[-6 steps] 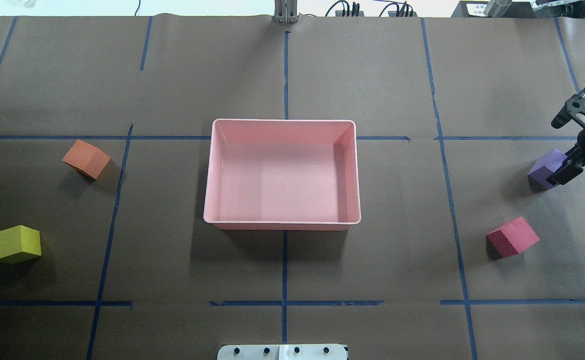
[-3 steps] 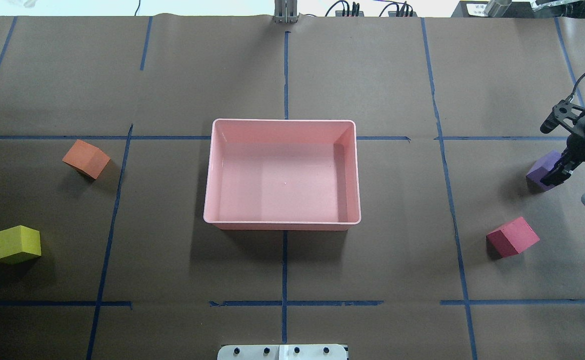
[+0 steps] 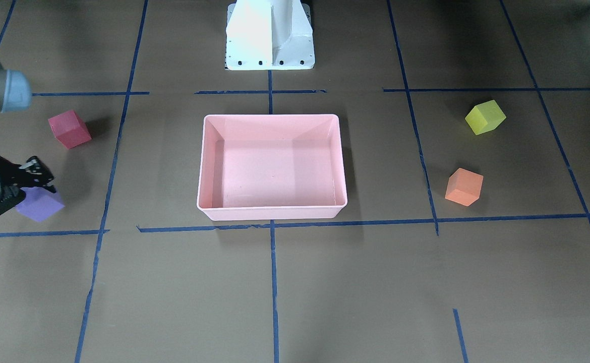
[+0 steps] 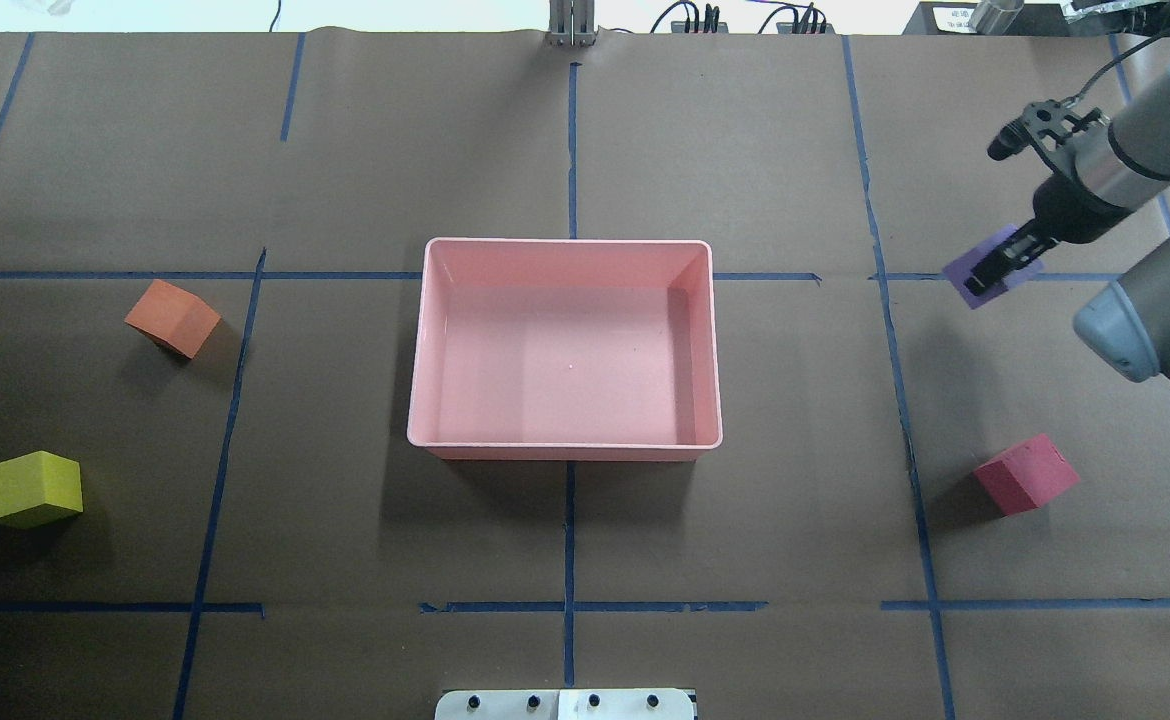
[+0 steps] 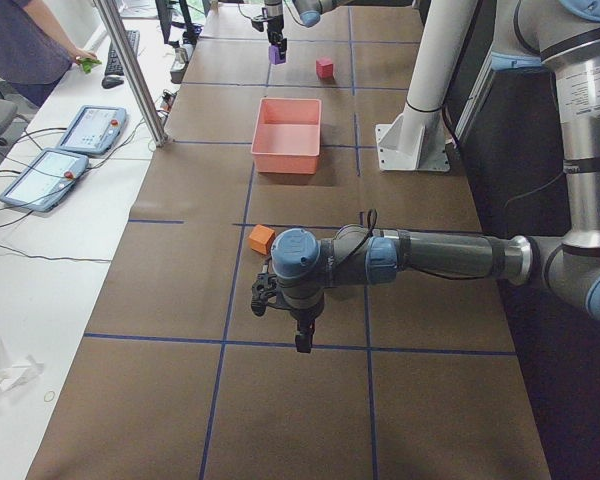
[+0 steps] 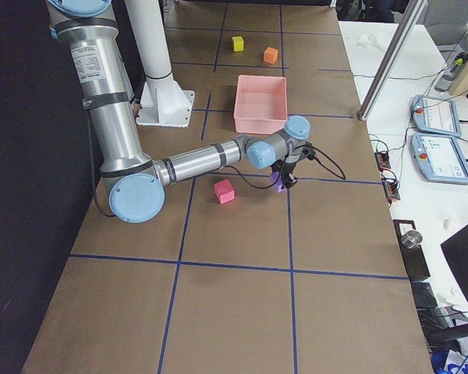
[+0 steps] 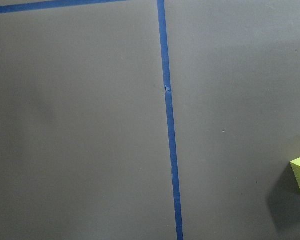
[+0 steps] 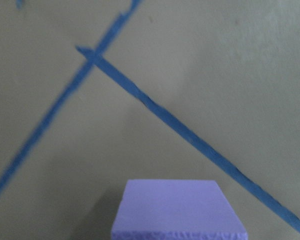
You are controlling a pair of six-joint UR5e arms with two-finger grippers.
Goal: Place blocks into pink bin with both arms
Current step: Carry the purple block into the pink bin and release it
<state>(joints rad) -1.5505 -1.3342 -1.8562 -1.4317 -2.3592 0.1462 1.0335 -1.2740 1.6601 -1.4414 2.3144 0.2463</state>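
— What have your fingers got?
— My right gripper is clenched on the purple block, one finger on either side. I hold it off the table, over a tape line on the right, well apart from the bin.
— And your left?
— My left gripper points down above the table's left part, to the left of the yellow-green block. It shows in the side view only, so I cannot tell whether those fingers are released or clenched.
— Where does the bin sit?
— In the middle of the table, straight out from my pedestal, its long sides running left to right.
— The other blocks?
— All lie on the table outside the bin. The red block is on the right, nearer me than the purple one. The orange one is on the left, level with the bin's far half. The yellow-green block is further left and nearer me. My left wrist camera catches a corner of it at its right edge, beside a tape line.
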